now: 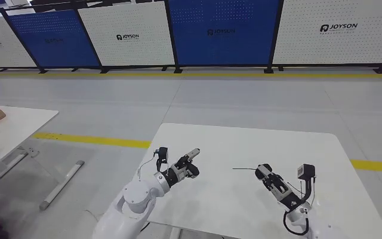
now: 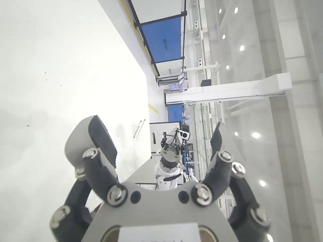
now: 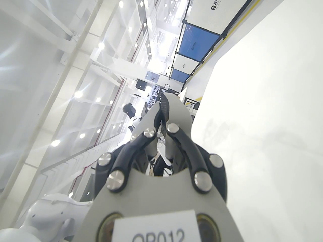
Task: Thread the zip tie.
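A thin black zip tie (image 1: 245,169) sticks out leftward from the tip of my right gripper (image 1: 261,171), high above the white table (image 1: 250,140). In the right wrist view my right gripper (image 3: 161,99) has its fingers pressed together; the tie itself is hidden there. My left gripper (image 1: 192,160) hovers over the table's left part, a short way left of the tie's free end. In the left wrist view my left gripper (image 2: 156,123) is open with nothing between its fingers, and two other zip ties show farther off as dark lines on the table.
The table's left edge and front edge lie close to my left arm. Grey floor with a yellow line (image 1: 89,140) lies beyond the table, and blue and white panels (image 1: 221,30) stand far behind. Another white table (image 1: 18,125) is at the far left.
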